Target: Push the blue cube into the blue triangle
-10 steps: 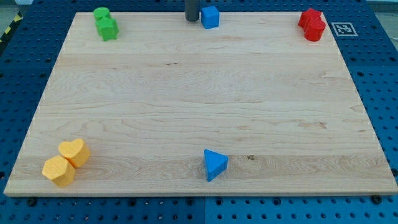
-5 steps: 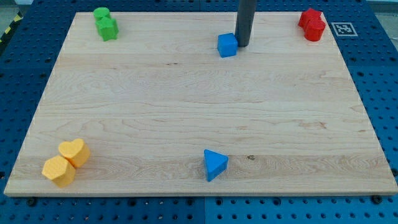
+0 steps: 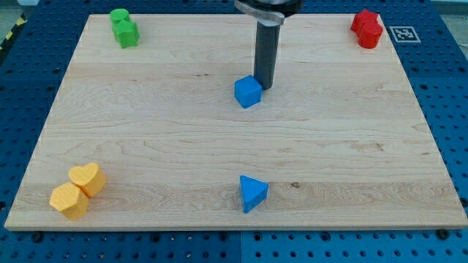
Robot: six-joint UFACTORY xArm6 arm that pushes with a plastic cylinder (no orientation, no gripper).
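No fingers here: my tip (image 3: 265, 88) (a bare rod, grasping nothing) touches the blue cube (image 3: 248, 92) from its upper right, above the frame's centre. The blue triangle (image 3: 253, 193) sits well apart, almost straight below, near the surface's (image 3: 146, 131) bottom edge.

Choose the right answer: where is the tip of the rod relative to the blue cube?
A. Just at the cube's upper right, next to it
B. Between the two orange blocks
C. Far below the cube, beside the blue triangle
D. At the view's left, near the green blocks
A: my tip stands close against the upper right side of the blue cube, while the blue triangle lies well below both.
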